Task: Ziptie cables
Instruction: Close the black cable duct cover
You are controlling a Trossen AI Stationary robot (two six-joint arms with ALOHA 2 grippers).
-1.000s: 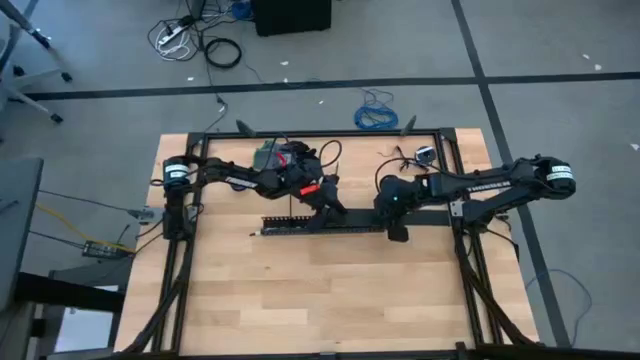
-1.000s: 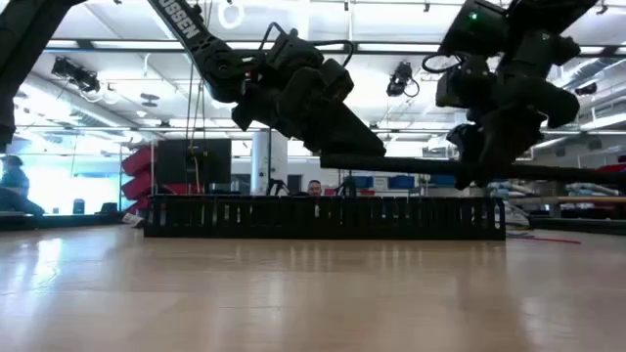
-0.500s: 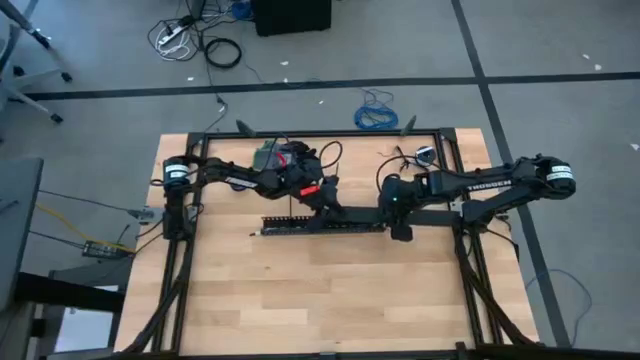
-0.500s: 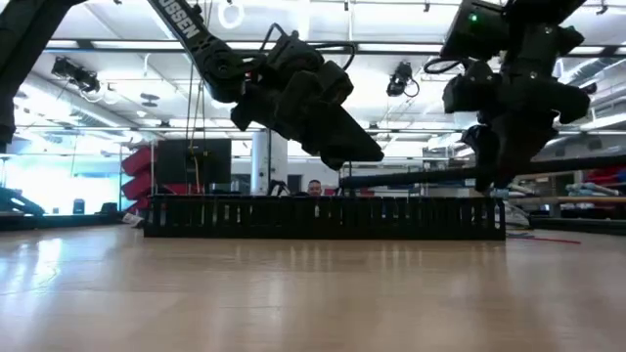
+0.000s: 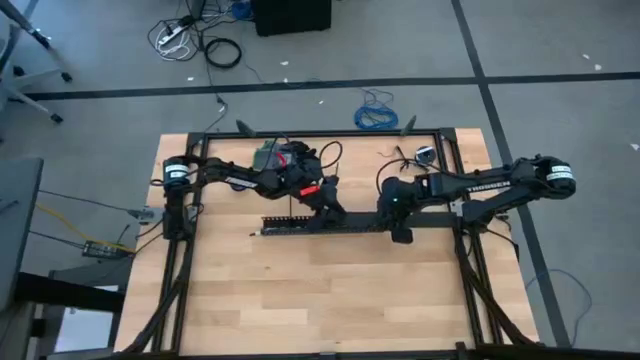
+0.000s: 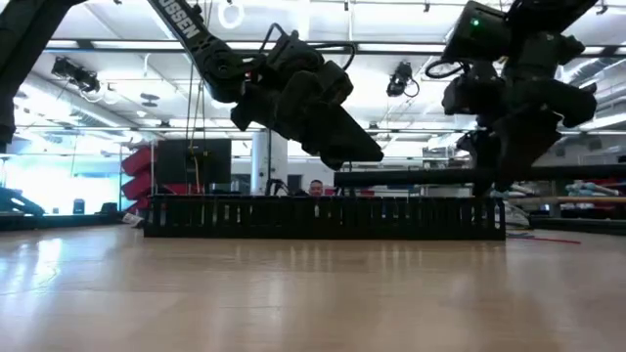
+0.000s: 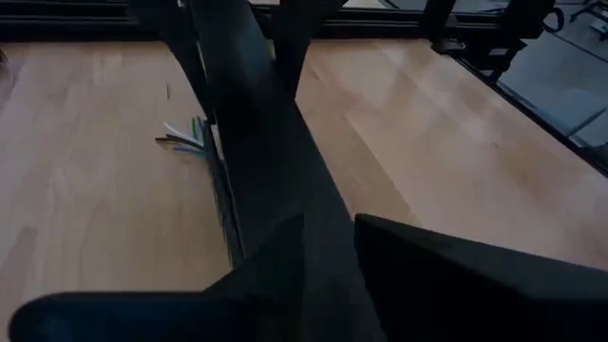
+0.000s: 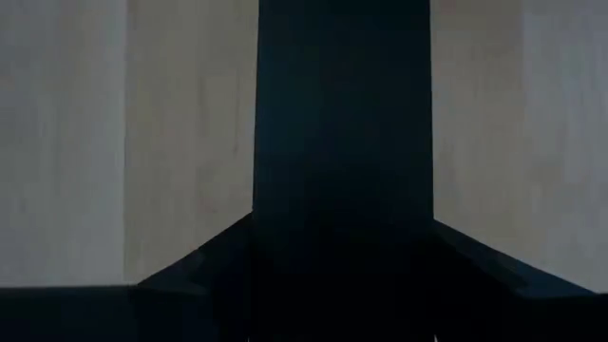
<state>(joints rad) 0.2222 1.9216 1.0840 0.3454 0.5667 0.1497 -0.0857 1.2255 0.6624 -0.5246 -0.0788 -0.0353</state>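
Left wrist: cables (image 7: pixel 185 139) beside slotted black tray (image 7: pixel 228 204)

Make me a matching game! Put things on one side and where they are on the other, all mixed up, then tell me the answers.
Things:
1. left gripper
2. slotted black tray
3. long black strip
4. thin cables

Places:
A. up in the air, in the right gripper's fingers
B. across the table's middle, below the strip
C. above the tray, by the strip's end
D. coloured ends sticking out beside the tray

Pairs: 1-C, 2-B, 3-A, 4-D
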